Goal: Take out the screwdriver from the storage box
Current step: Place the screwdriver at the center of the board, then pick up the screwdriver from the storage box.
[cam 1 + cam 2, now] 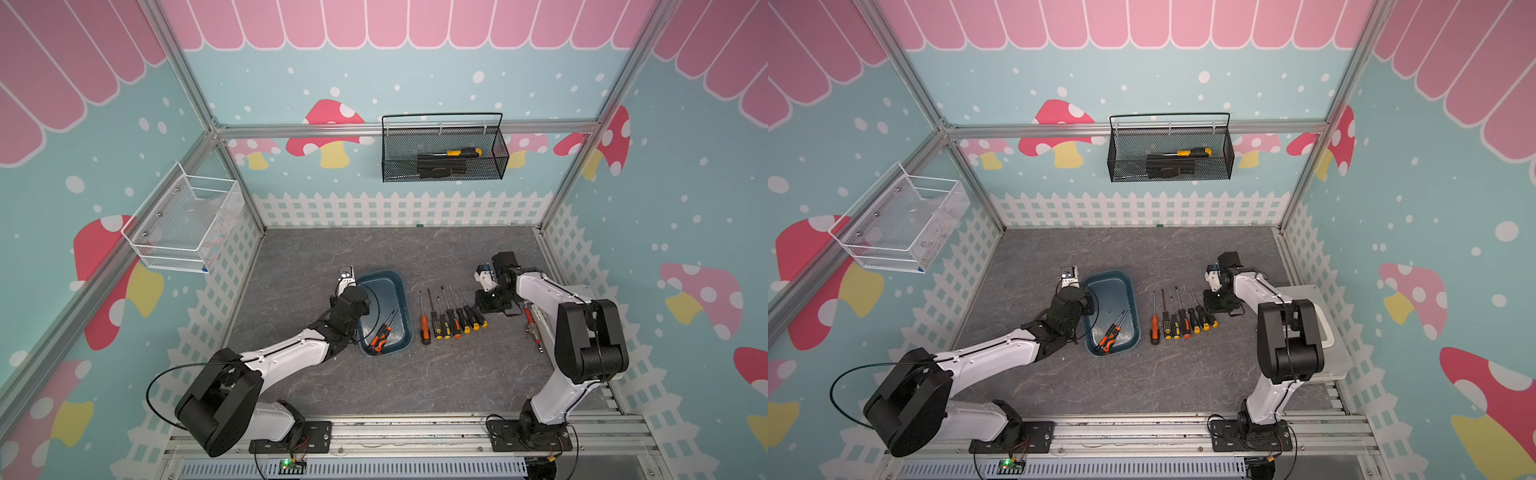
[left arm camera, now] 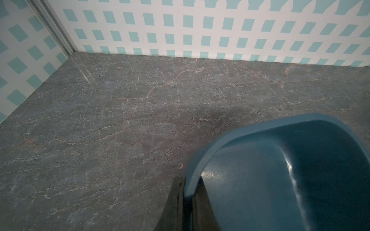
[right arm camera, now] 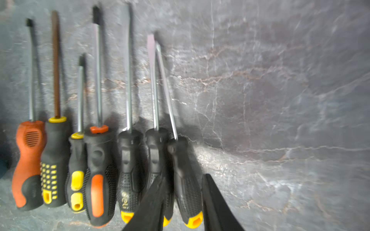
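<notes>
Our right gripper (image 3: 184, 176) has its jaws parted astride the handle of the end screwdriver (image 3: 180, 156). That tool lies flat on the table (image 1: 374, 386) as the outermost of the row (image 1: 453, 316) of seven. We read the jaws as released. A thin dark gap shows beside one finger, though the blur leaves us unsure whether the other finger touches a handle.

Our left gripper (image 2: 188, 180) is clenched on the rim of the box (image 2: 280, 170), with one finger outside the wall and one inside.

The box (image 1: 384, 293) sits on the table just beyond the row's other end, on the robot's left. Two orange screwdrivers (image 1: 382, 332) lie in its near end. They are close together, on a diagonal, with handles toward the near-left corner and shafts pointing to the far right.

We judge that the next move turns on this. The right gripper must cross the whole row leftward to reach the box. It must also turn so its jaws close across that diagonal, preferably on a handle. The left arm is nearer, right at the box, but it is busy holding the rim, so the pick falls to the right arm.

Both top views show the orange screwdrivers and how they lie. Neither wrist view shows them, since the left wrist sees only the box's far corner and bare floor. In both top views the left arm's wrist hides its fingers, so only the left wrist view shows the clamp on the rim. Only the right wrist view shows the parted jaws.
</notes>
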